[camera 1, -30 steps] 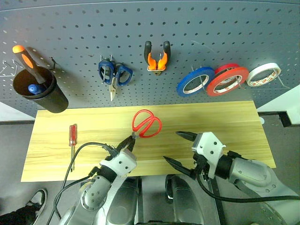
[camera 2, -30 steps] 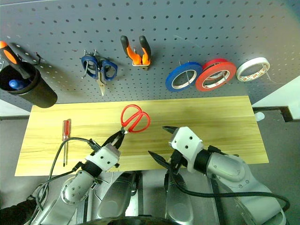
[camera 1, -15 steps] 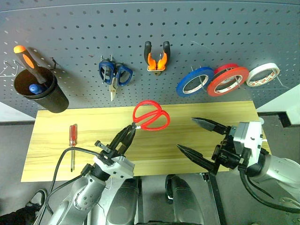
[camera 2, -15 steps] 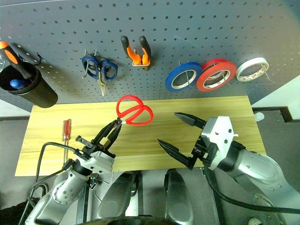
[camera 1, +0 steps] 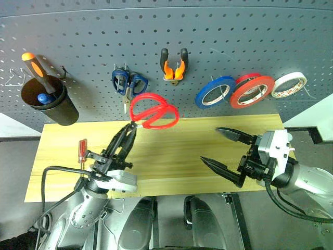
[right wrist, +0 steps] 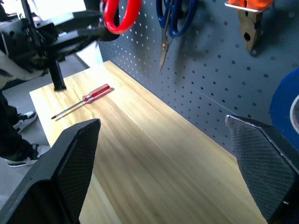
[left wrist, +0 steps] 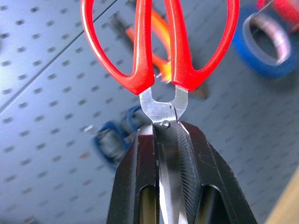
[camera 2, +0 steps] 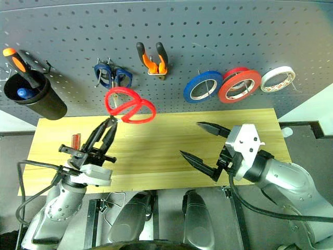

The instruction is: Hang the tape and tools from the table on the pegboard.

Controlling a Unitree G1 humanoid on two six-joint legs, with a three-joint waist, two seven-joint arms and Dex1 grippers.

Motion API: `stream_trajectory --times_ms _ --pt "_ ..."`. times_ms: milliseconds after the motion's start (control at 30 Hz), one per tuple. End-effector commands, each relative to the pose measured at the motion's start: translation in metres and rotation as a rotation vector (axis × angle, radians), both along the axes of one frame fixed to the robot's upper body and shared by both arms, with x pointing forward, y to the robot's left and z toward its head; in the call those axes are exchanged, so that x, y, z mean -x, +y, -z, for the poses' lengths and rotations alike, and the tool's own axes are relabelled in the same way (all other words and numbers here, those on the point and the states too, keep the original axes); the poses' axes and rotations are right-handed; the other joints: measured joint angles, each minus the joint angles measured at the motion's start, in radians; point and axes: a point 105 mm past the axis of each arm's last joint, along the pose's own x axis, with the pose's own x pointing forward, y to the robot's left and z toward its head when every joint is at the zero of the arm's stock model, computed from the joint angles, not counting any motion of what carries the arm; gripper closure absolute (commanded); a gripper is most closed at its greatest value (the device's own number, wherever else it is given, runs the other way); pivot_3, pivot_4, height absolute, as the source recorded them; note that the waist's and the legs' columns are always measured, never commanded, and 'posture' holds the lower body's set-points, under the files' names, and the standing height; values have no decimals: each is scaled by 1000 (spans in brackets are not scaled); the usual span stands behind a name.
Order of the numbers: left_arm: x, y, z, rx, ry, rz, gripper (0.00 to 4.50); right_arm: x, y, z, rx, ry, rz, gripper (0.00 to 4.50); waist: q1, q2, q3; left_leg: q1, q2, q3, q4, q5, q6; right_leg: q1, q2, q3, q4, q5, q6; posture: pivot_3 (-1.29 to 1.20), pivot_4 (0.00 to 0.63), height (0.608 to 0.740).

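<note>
My left gripper (camera 1: 130, 131) is shut on the steel blades of the red-handled scissors (camera 1: 141, 123). It holds them handles-up above the table (camera 1: 177, 156), in front of the lower pegboard (camera 1: 218, 36). The left wrist view shows the fingers (left wrist: 140, 168) clamping the blades just below the pivot. The right gripper (camera 1: 209, 144) is open and holds nothing, hovering over the table's right half. The orange-and-black pliers (camera 1: 174, 66) and the red tape (camera 1: 234, 97) hang on the pegboard. The small red-handled screwdriver (camera 1: 81, 150) lies at the table's left end.
Blue-handled scissors (camera 1: 129, 82) hang just above the held scissors. A blue roll (camera 1: 201, 99) and a white roll (camera 1: 299, 78) flank the red tape. A black cup (camera 1: 52, 104) with a large orange-handled screwdriver (camera 1: 32, 63) hangs at the left.
The left gripper has lifted the red scissors off the table, up and leftward toward the pegboard, tilting them upright. The right gripper has drifted to the right, still open.
</note>
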Motion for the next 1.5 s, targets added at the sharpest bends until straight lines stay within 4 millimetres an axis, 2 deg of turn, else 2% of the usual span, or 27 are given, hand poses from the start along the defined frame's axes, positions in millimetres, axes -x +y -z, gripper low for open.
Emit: stream_trajectory --times_ms 33,500,700,867,1033,1200,1500 --pt "4 8 -6 18 -30 -54 4255 -1 2 -4 13 -38 -30 0 1 0 -1 1 0 0 0 0 0 1 0 0 0 0 0 82 264 725" --pt "-3 26 -10 63 -23 -178 4255 -8 3 -3 44 -40 -53 0 1 -1 -4 4 0 1 0 0 0 3 0 0 2 0 0 81 258 725" --pt "-14 44 -1 90 9 -250 4255 -8 3 -4 48 -46 -57 0 1 -2 -15 6 0 2 0 0 0 4 0 1 3 0 0 76 254 725" --pt "-19 48 1 87 2 -267 4255 1 7 -20 -19 -87 -109 0 1 -2 -16 6 0 2 5 0 0 4 0 1 7 0 0 73 251 725" --pt "-21 49 2 86 -3 -270 4255 4 9 -25 -43 -98 -126 0 1 -2 -16 6 0 1 10 0 0 6 0 1 11 0 0 73 251 725" --pt "-25 48 1 86 -14 -268 4255 11 12 -44 -146 -137 -162 0 0 -2 -16 6 0 1 12 0 -1 6 0 2 12 1 -1 72 247 725" --pt "-31 46 2 95 -18 -265 4255 10 13 -40 -132 -120 -157 0 0 -2 -24 6 0 1 12 0 -1 6 0 2 12 1 -1 72 244 725"
